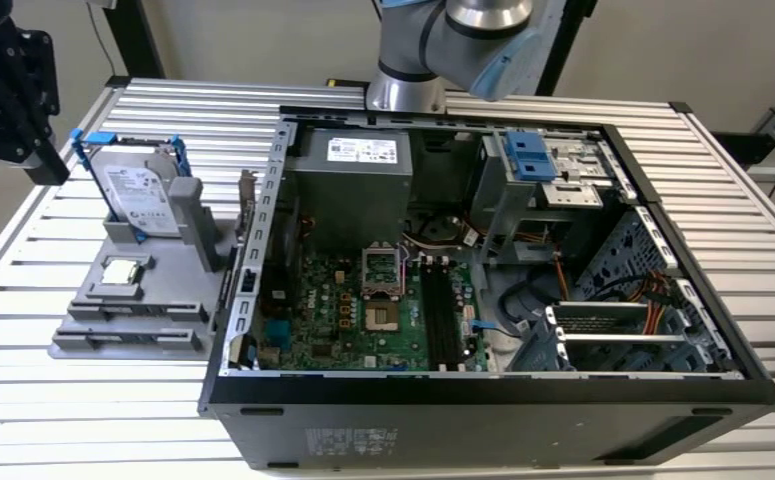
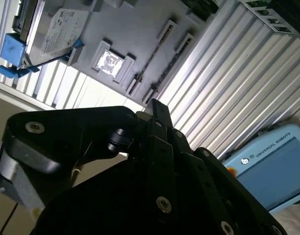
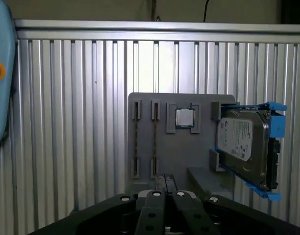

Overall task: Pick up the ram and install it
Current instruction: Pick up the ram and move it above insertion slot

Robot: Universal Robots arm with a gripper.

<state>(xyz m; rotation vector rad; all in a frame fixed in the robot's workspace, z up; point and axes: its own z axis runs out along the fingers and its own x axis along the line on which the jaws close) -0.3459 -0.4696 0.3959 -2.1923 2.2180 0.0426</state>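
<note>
Closed claw [image 3: 165, 183] hovers facing the grey holder [image 3: 182, 152].

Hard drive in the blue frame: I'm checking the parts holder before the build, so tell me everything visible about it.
The hard drive is a boxy silver metal unit with a pale label on its broad face, held in a blue plastic frame. It stands on edge in the grey holder on the slatted metal table, to the exterior view's left of the open computer case. Only the frame and holder touch it.
</note>
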